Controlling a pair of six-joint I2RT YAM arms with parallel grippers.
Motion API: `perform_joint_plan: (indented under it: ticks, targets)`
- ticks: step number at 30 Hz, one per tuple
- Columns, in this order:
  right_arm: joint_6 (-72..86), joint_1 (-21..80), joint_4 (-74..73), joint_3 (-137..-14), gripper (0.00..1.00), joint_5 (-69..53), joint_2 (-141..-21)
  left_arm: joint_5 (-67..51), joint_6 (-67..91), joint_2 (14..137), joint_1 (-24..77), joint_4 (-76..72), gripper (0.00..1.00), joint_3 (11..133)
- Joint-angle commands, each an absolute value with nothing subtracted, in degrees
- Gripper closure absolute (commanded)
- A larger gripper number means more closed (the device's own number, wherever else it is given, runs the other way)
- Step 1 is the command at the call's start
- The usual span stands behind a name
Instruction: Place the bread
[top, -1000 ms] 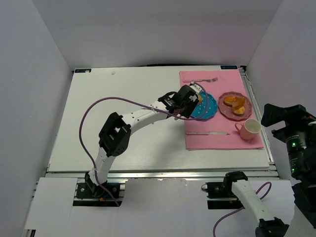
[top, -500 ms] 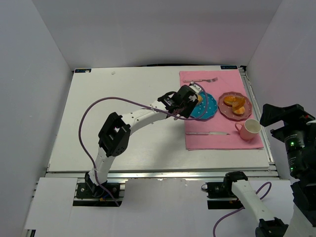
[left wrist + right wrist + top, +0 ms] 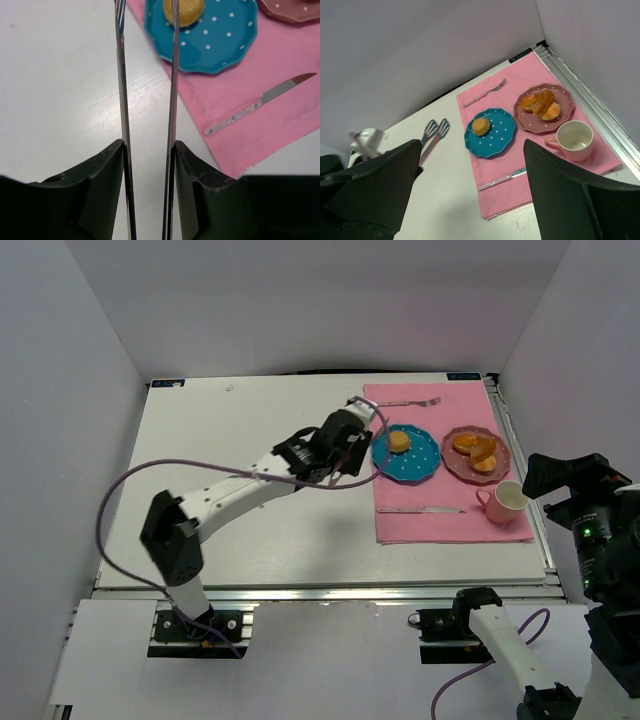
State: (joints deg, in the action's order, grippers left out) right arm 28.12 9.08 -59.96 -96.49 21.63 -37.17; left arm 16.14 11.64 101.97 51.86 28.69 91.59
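Note:
The bread (image 3: pixel 399 441) is a small round golden roll lying alone on the left part of the blue dotted plate (image 3: pixel 420 462). It also shows in the left wrist view (image 3: pixel 185 11) and in the right wrist view (image 3: pixel 481 126). My left gripper (image 3: pixel 340 440) is shut on a pair of metal tongs (image 3: pixel 121 75). The tong arms stand apart and empty, and their tips (image 3: pixel 435 129) are over the white table just left of the plate. My right gripper (image 3: pixel 470 200) is open and empty, high over the table's right edge.
A pink placemat (image 3: pixel 440 520) holds the blue plate, a maroon plate (image 3: pixel 455 462) with orange bread pieces (image 3: pixel 478 452), a pink cup (image 3: pixel 505 502), a knife (image 3: pixel 420 509) and a fork (image 3: pixel 405 402). White walls enclose the table.
My left arm has drawn back to the left, off the blue plate. The bread, earlier hidden under the gripper, now lies free on the plate. The right arm barely moved.

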Motion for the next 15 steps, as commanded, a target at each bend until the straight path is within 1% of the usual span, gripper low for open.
perform_joint_plan:
  ticks: [1, 3, 5, 8, 15]
  targets:
    - [28.30, 9.05, -57.57, -94.84, 0.11, 20.83, -35.95, 21.08, 20.02, 91.07, 51.94, 28.30, 0.47, 84.40]
    - [28.56, 9.14, -56.87, -93.78, 0.11, 20.22, -35.25, 22.67, 26.67, 86.69, 51.94, 28.30, 0.46, 77.98]
    - [29.00, 9.14, -55.99, -92.29, 0.11, 19.69, -34.63, 24.16, 30.92, 84.39, 51.94, 27.52, 0.46, 73.94]
    - [29.27, 9.05, -55.29, -90.89, 0.11, 18.73, -34.10, 24.78, 39.69, 82.09, 52.03, 24.36, 0.47, 64.72]
    - [29.44, 9.14, -55.81, -90.44, 0.11, 18.37, -33.49, 33.83, 51.06, 79.89, 54.31, 19.34, 0.49, 57.92]
